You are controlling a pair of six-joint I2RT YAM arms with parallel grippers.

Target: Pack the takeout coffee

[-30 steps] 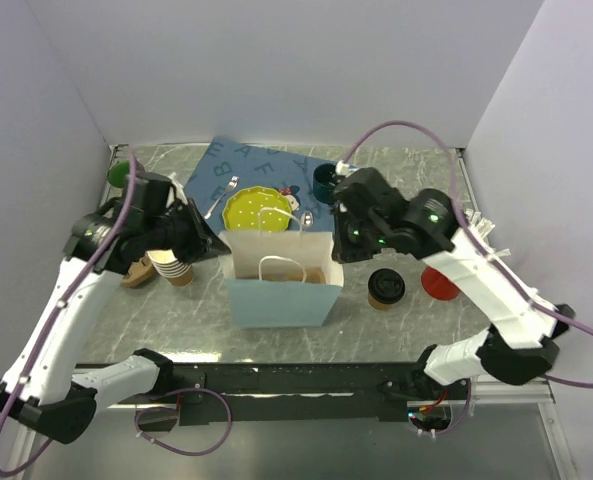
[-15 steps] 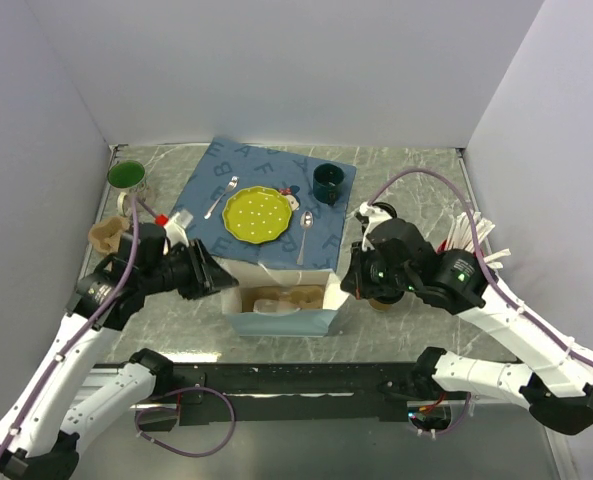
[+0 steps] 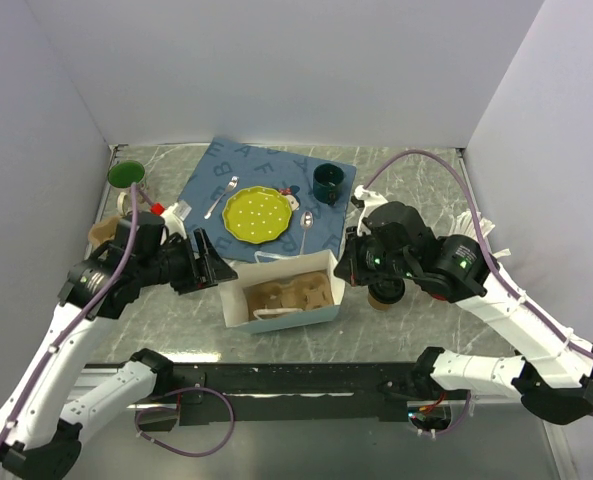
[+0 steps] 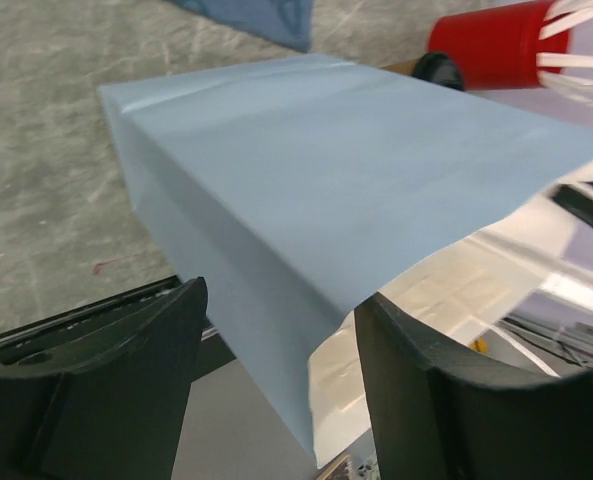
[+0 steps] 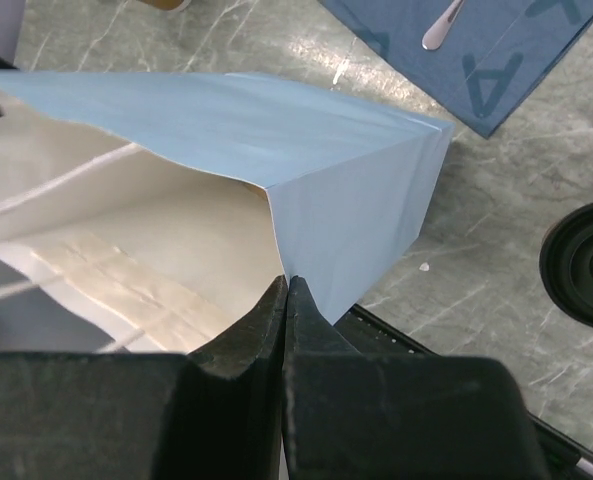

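The right hand (image 5: 286, 286) is clenched on the right end of a light blue paper bag (image 5: 356, 200), its two dark fingers (image 5: 251, 335) pressed together with the rim's corner fold pinched between them. From above, this hand (image 3: 348, 268) sits at the bag's right edge. Just to its right, partly under the right arm, the takeout coffee (image 3: 386, 294) stands on the grey marbled bench (image 3: 176, 320), outside the bag. In the right wrist view its black lid (image 5: 582, 265) shows at the right edge, apart from the bag.

The left hand (image 4: 281, 300) is released: its fingers (image 4: 126, 370) are spread wide, with the bag's wall (image 4: 326, 170) running between them. Whether either finger touches the paper cannot be told. From above, this hand (image 3: 211, 270) is at the bag's left end.

The bag (image 3: 281, 320) stands open-mouthed in the middle of the bench, with its white inside and something tan on its floor. Past it, the left wrist view catches the coffee's lid (image 4: 438, 70) beside a red cup (image 4: 496, 40) holding white sticks.

Beyond the bag lies a blue lettered placemat (image 3: 266, 165) carrying a yellow plate (image 3: 258, 212), a fork (image 3: 220, 197), a spoon (image 3: 305, 225) and a dark green mug (image 3: 328, 183). A green cup (image 3: 126, 175) stands at the far left.
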